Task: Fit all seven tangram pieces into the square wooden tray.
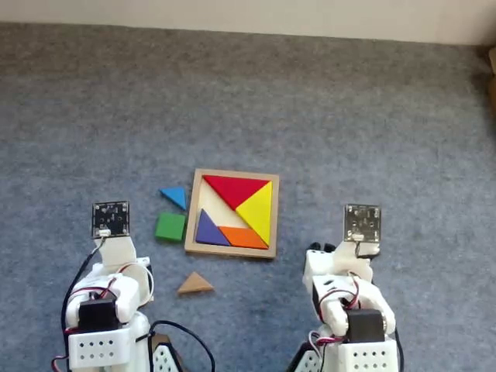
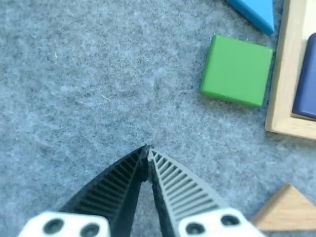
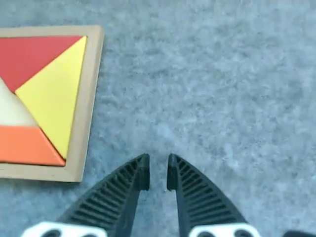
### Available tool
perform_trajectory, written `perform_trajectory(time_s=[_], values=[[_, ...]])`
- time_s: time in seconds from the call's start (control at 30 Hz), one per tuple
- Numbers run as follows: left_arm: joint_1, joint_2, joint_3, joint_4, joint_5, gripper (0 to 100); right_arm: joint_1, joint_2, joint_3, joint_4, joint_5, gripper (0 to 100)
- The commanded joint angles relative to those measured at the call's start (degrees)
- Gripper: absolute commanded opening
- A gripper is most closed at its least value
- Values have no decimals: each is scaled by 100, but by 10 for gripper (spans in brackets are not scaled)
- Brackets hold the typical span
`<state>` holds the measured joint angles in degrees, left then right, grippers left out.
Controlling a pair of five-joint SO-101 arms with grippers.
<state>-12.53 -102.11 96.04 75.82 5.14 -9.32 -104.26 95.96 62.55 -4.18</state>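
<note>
While the left claw (image 2: 147, 151) is closed and the right claw (image 3: 158, 171) slightly parted, the square (image 1: 170, 226), blue triangle (image 1: 175, 196) and tan triangle (image 1: 194, 284) lie nine-to-seven o'clock of the tray (image 1: 191, 217).

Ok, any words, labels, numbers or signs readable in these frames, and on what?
None can be read.
The green square and the wooden tray are plain, with no print.
The small boards on the arms carry marks too small to read.
</note>
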Motion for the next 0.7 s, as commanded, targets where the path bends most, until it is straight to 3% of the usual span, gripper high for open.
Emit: perform_trajectory(time_s=[0.0, 0.17, 0.27, 0.4, 0.43, 0.67], values=[[215, -207, 119, 26, -62, 9, 92, -101, 840, -40, 35, 74], [365, -215, 31, 18, -70, 11, 92, -101, 831, -31, 53, 74], [84, -215, -453, 9, -334, 11, 92, -101, 831, -31, 53, 74], [-338, -215, -1165, 9, -3332, 7, 92, -101, 831, -31, 53, 74], [-400, -215, -1262, -62, -3727, 7, 92, -101, 831, -31, 53, 74], [-523, -154, -2035, -510, -3332, 11, 92, -101, 831, -31, 53, 74]])
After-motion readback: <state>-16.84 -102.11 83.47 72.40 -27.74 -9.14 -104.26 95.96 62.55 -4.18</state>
